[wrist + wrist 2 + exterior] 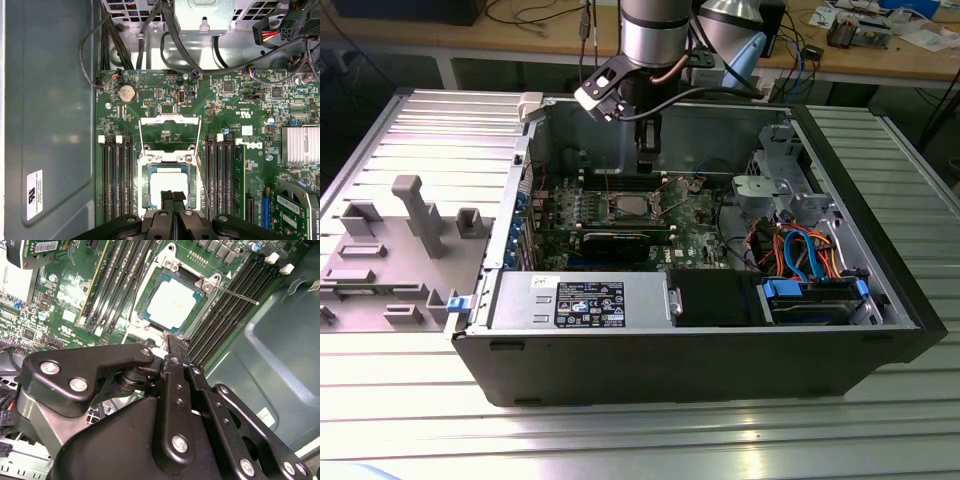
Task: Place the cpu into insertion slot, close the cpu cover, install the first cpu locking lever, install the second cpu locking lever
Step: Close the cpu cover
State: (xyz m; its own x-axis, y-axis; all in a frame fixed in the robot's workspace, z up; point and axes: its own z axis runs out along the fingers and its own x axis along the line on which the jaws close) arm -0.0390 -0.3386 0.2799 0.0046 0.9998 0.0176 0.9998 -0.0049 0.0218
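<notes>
One cpu [167, 180] seated, cpu cover [169, 119] swung clear

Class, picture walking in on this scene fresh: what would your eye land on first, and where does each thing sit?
The open computer case on the ribbed metal table grabs attention, with the robot arm reaching down into it from above. On the green board inside, the cpu lies in the insertion slot, the cpu cover stands open beside it, and the gripper, fingers together, hangs close over the cpu.

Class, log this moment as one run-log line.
chip: seated in socket | cover: open, swung back | gripper: shut, over chip
</notes>
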